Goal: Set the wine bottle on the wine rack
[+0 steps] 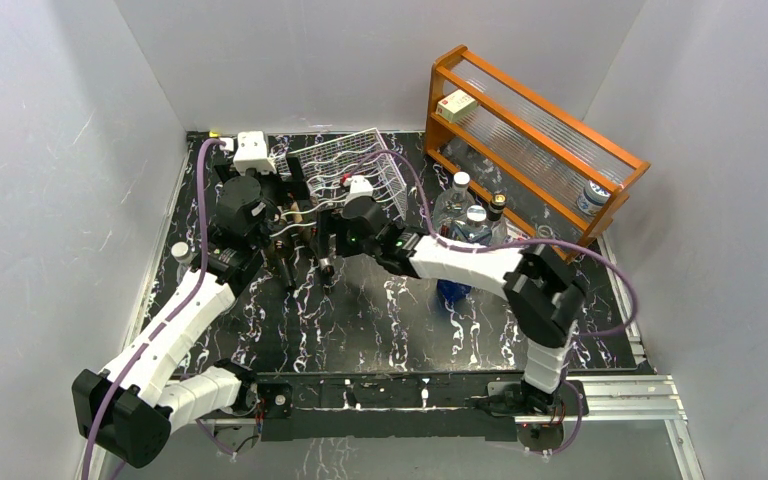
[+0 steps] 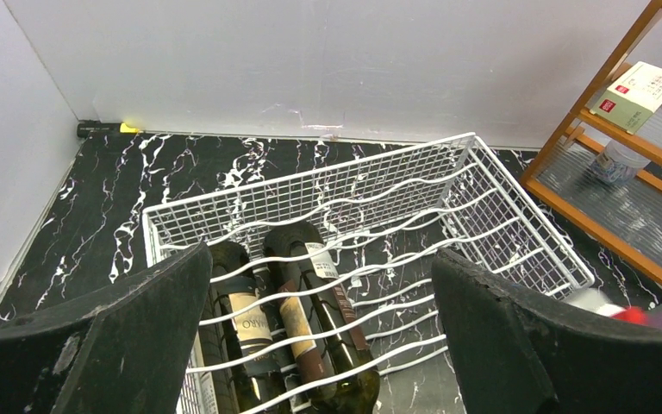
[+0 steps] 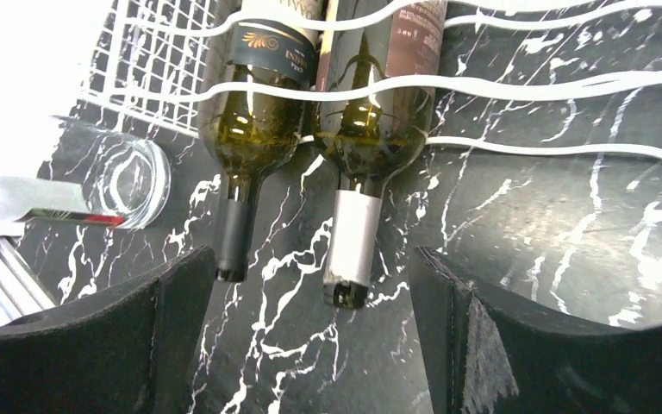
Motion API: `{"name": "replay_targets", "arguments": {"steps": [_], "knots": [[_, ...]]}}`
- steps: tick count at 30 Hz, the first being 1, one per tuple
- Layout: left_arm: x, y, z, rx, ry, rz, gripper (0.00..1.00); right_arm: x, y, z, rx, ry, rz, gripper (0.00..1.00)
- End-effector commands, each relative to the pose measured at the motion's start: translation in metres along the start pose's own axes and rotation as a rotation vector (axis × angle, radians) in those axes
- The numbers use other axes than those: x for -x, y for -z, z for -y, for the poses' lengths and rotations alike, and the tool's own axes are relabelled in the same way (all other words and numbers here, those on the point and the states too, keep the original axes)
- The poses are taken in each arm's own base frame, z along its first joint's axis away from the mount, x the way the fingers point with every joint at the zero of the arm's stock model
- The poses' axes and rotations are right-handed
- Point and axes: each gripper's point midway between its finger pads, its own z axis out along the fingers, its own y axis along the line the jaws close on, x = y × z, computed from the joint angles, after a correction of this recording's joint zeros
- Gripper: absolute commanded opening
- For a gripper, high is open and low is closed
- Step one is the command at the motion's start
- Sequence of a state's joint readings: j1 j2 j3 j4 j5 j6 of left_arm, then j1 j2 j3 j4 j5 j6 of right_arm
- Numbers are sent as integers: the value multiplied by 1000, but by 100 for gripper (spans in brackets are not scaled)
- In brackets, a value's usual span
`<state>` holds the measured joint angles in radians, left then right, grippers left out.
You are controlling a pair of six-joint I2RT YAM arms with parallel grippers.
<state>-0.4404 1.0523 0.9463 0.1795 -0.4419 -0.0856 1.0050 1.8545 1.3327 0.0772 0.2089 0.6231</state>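
Note:
The white wire wine rack [image 2: 379, 185] stands at the back of the black marble table [image 3: 517, 259]. Two dark wine bottles lie side by side in its left cradles, necks pointing to the near side. The wine bottle with the silver-capped neck [image 3: 351, 246] and red-brown label [image 2: 315, 302] lies to the right of a black-capped one [image 3: 234, 237]. My right gripper [image 3: 312, 254] is open just in front of the necks, a finger on each side of the silver cap and clear of it. My left gripper [image 2: 321, 254] hangs open above the bottles' bodies, holding nothing.
A clear glass [image 3: 129, 181] lies left of the bottle necks. An orange wooden shelf [image 1: 530, 130] with a white box [image 1: 457, 105] stands at the back right. In front of it are clear bottles [image 1: 460, 200] and a blue one [image 1: 455, 290].

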Motion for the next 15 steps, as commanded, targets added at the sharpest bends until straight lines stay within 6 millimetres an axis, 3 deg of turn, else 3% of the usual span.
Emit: {"name": "replay_targets", "arguments": {"steps": [1, 6, 15], "knots": [[18, 5, -7, 21, 29, 56, 98, 55, 57, -20, 80, 68, 153, 91], [17, 5, -6, 13, 31, 55, 98, 85, 114, -19, 67, 176, 218, 90], [20, 9, 5, -61, 38, 88, 98, 148, 215, 18, -166, 272, 399, 90]]}}
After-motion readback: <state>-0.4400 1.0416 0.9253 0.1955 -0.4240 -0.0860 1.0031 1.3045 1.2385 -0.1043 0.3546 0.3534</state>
